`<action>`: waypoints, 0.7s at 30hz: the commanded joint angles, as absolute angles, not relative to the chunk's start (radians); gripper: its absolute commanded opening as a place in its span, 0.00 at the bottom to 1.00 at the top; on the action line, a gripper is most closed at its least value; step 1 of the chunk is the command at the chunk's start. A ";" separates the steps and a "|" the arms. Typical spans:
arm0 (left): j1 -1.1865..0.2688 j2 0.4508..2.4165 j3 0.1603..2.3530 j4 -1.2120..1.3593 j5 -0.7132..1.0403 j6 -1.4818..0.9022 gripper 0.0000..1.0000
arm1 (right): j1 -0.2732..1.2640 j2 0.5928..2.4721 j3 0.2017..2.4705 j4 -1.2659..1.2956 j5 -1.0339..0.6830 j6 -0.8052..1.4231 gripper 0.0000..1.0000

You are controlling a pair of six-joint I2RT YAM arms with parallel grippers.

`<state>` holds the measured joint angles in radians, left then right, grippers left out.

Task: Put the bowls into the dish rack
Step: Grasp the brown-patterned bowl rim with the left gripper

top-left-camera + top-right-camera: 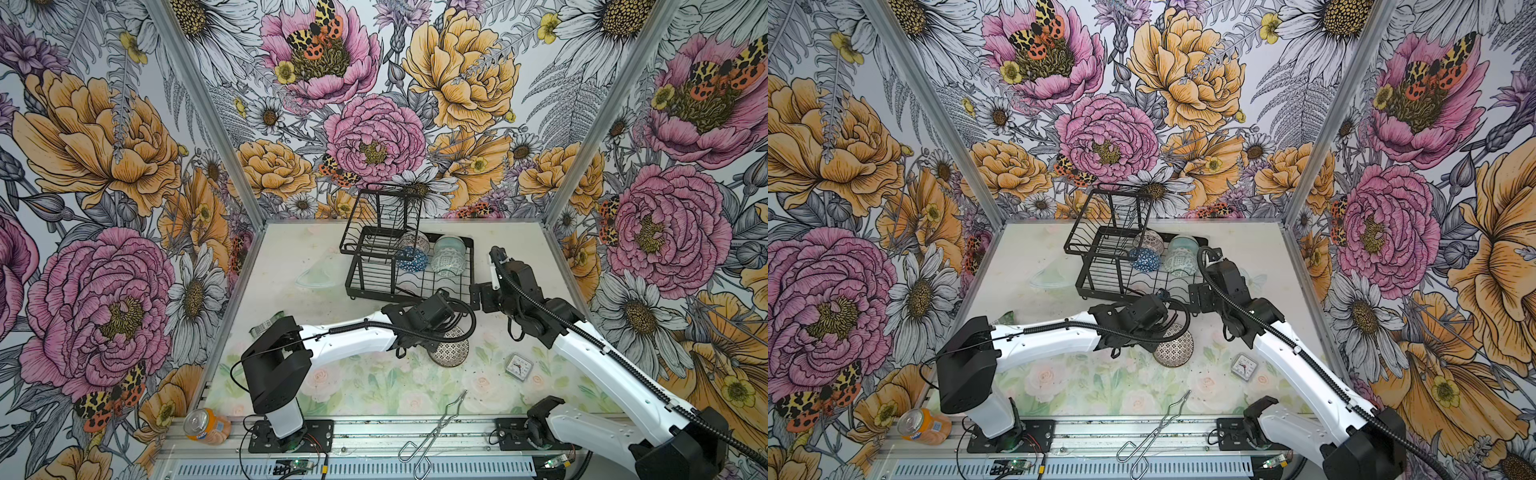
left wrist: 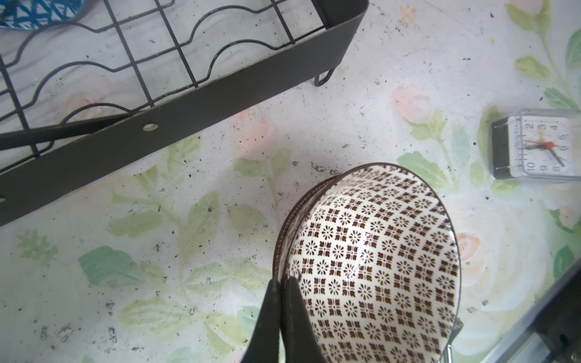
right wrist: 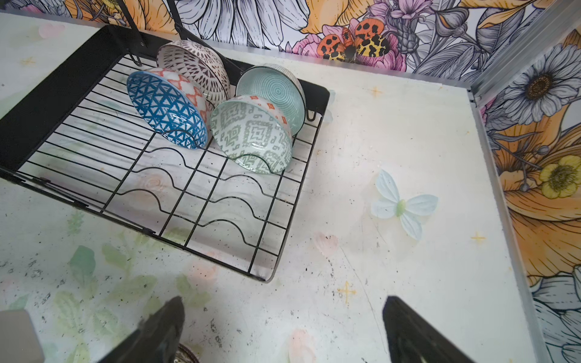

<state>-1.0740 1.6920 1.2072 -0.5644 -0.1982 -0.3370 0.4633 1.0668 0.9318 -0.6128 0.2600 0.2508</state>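
The left tool is pinched shut on the rim of the lattice bowl, one finger inside the rim and one outside. The bowl is tilted, its patterned inside facing the wrist camera. Both top views show it under the left wrist, on the near side of the rack and apart from it. Whether it touches the table I cannot tell.

The right tool stands wide and holds nothing. It hangs over bare table just off the rack's near right corner.

Four bowls stand on edge in the rack's lower tray, all at its far end:
- the blue bowl is in front on the left
- a dotted bowl is behind that
- the grey-green bowl is in front on the right
- the mint bowl is close behind the grey-green one

The near rows of the tray are free.

A clock lies on the table near the lattice bowl, not touching it. Tongs lie across the table's front edge — a can lies on its side at the front left corner.
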 commanded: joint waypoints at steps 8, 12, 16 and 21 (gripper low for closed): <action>-1.087 1.704 1.274 -0.617 -0.294 -0.316 0.18 | 0.454 1.045 0.918 -0.611 0.258 0.267 0.99; -1.083 1.701 1.268 -0.614 -0.267 -0.329 0.33 | 0.453 1.045 0.917 -0.611 0.259 0.267 0.99; -1.075 1.703 1.251 -0.594 -0.231 -0.337 0.42 | 0.451 1.040 0.914 -0.611 0.259 0.267 0.99; -1.063 1.713 1.208 -0.544 -0.160 -0.361 0.43 | 0.449 1.033 0.907 -0.611 0.258 0.266 1.00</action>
<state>-1.0733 1.6970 1.2324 -0.5846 -0.2127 -0.3408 0.4564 1.0569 0.9180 -0.6128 0.2600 0.2504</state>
